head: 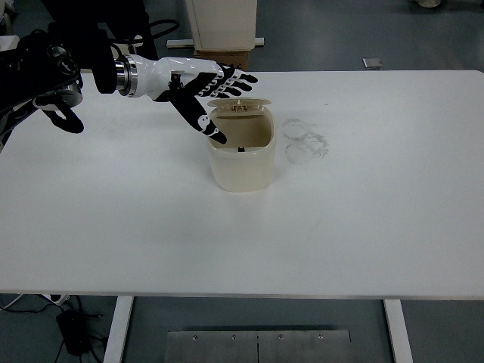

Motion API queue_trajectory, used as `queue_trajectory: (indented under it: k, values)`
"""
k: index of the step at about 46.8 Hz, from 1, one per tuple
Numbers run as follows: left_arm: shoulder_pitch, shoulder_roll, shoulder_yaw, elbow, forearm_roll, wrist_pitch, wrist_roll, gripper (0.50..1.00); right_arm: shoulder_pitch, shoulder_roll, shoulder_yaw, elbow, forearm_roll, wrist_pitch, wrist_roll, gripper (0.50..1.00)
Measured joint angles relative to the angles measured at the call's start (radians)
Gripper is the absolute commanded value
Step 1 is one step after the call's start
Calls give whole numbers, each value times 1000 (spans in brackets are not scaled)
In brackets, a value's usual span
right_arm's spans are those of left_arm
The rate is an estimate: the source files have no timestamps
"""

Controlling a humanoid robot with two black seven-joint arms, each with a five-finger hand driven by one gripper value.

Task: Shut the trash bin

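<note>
Plainly a light, stiff plastic thing, the trash bin (pixel 240 156) stands at the desk's (pixel 363 219) centre toward twelve o'clock. Its hinged lid (pixel 239 103) tilts half down. The left hand (pixel 204 87), fingers spread, moves over the lid; push there, gently, since the bin may slide.
</note>
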State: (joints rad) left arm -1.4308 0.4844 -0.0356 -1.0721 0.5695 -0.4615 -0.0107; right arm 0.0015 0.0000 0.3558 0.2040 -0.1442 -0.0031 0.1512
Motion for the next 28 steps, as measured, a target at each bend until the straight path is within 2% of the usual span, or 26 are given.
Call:
queue_trajectory:
  k: [13,28]
  values:
    - [-2,-11,8,-37,84,-2,0,1000,0,0,0,0,0,0,0,993]
    - [-2,-5,29,-57,200,-37,0,1000,0,0,0,0,0,0,0,993]
